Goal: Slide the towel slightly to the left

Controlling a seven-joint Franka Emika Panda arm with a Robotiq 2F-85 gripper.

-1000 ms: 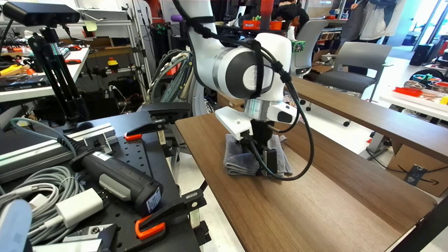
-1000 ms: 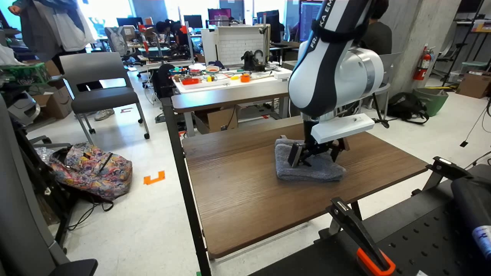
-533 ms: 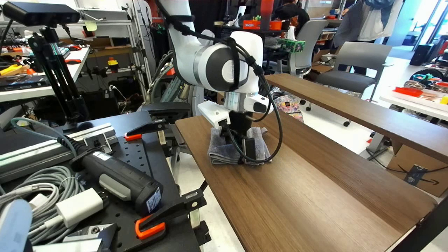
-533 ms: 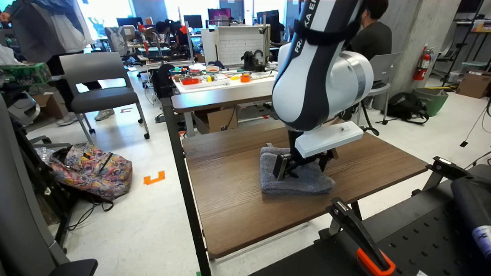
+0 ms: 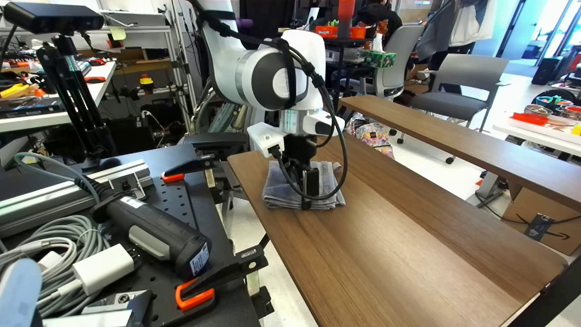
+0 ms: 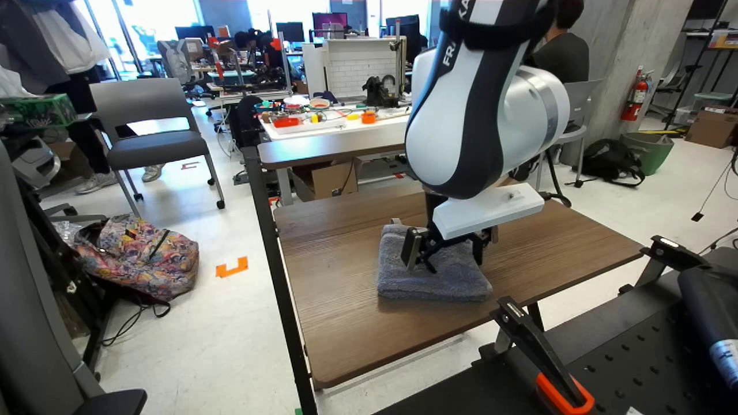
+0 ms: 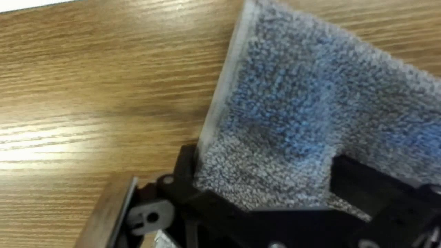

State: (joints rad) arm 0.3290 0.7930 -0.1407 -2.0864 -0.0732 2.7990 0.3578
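Note:
The towel (image 5: 278, 193) is a grey folded cloth lying flat on the brown table, with layered edges. It also shows in an exterior view (image 6: 438, 286) and in the wrist view (image 7: 286, 86). My gripper (image 6: 447, 260) is low over the towel, pointing down, with its fingers wide apart. In the wrist view, the gripper (image 7: 262, 158) has one finger against the outside of the towel's pale hem and the other on the towel's top. In an exterior view, the gripper (image 5: 306, 200) has its near finger in front of the towel's edge; the far finger is hidden.
The brown table (image 5: 408, 254) runs on beyond the towel. A black perforated bench (image 5: 168, 200) stands beside it, bearing orange-tipped clamps (image 5: 195, 295) and a black handheld tool (image 5: 150, 231). A black post (image 6: 277, 271) stands at a table end. A cable loops beside my wrist.
My gripper and the towel have moved together across the table: left in both exterior views, slightly farther off in one and nearer the camera in another. The fingers have stayed apart.

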